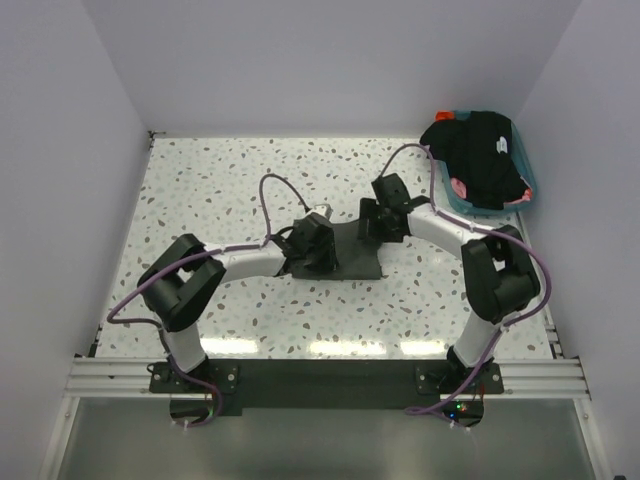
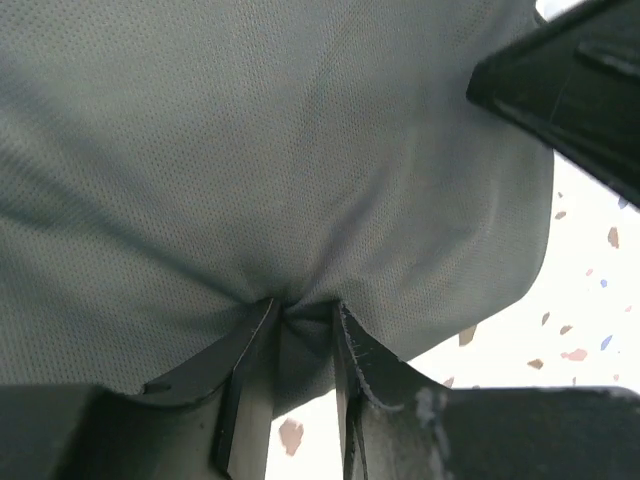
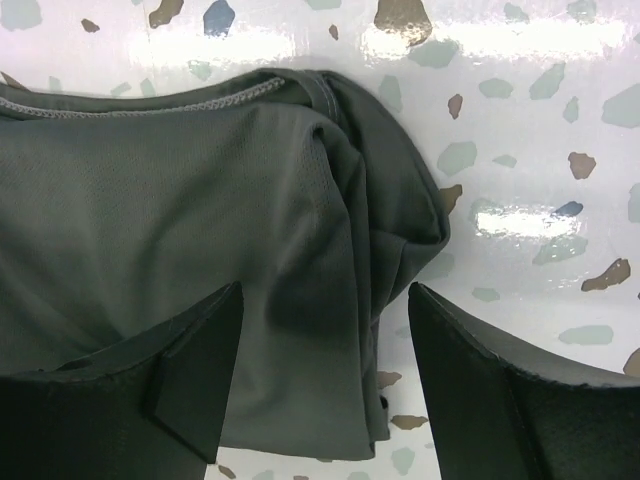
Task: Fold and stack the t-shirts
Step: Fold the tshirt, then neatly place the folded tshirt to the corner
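One olive-grey t-shirt (image 1: 352, 255) folded small at surface (image 1: 230, 180) centre; left hand (image 2: 303, 312) pinches its cloth, right hand (image 3: 325, 300) spread wide over its edge. Black t-shirts (image 1: 485, 160) heaped unfolded in teal tub (image 1: 527, 195), far right. Stack apparently not started.

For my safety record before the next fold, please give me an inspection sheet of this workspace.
surface: white speckled table
job's things: olive-grey t-shirt partly folded at centre; black t-shirts heaped in teal tub, rear right
clutter: nothing seen
hands: left hand pinches the olive-grey t-shirt; right hand open over its edge
cables: purple cables loop from both arms
surroundings: plain white walls on three sides
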Controlling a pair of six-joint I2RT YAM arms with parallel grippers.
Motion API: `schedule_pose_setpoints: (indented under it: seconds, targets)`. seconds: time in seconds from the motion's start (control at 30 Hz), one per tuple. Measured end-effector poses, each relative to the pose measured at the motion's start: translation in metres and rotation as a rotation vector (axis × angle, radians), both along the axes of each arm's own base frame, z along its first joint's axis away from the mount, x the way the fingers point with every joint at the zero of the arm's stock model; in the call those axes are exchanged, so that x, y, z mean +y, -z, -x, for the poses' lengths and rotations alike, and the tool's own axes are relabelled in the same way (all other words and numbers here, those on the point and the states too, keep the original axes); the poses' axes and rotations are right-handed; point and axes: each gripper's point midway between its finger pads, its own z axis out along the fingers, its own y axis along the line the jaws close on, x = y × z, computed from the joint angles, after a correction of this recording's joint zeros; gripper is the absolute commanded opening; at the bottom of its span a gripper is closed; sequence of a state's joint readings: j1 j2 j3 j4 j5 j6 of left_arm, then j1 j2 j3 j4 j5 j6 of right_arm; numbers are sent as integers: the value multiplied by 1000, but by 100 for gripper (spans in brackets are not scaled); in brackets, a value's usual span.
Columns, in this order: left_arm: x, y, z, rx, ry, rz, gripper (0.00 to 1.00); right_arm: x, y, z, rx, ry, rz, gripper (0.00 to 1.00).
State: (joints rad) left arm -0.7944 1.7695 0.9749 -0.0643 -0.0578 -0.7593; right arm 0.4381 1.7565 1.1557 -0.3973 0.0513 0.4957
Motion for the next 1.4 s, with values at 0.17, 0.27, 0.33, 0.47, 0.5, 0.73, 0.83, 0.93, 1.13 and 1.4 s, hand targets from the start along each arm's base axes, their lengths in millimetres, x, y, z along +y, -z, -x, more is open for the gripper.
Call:
schedule_pose_setpoints:
  seconds: [0.17,0.27,0.33,0.47,0.5,0.73,0.83,0.93,1.13,1.4]
  targets:
    - [-10,2,-10,10,-61,43,33,-2,6,0,8,2,16,72]
    - [-10,2,-12,14,-93,55,34,-2,13,0,17,0,22,72]
    - [-8,2,-12,13,-116,63,35,-2,19,0,30,-1,28,72]
    - [-4,0,-12,9,-148,69,43,-2,29,0,47,-4,37,72]
    - [0,-2,-12,5,-153,65,46,-2,29,-1,43,-4,36,72]
    - [54,-23,-19,-28,-245,-19,74,2,28,-1,41,-18,33,72]
    - [95,-37,-31,-48,-326,-39,72,6,28,0,42,-31,26,72]
    - [136,-45,-44,-66,-391,-72,71,10,28,1,47,-42,15,72]
    - [153,-31,-65,-47,-276,-213,72,15,27,4,49,-56,6,72]
    - [133,9,-80,10,-52,-295,70,21,25,7,53,-74,-13,72]
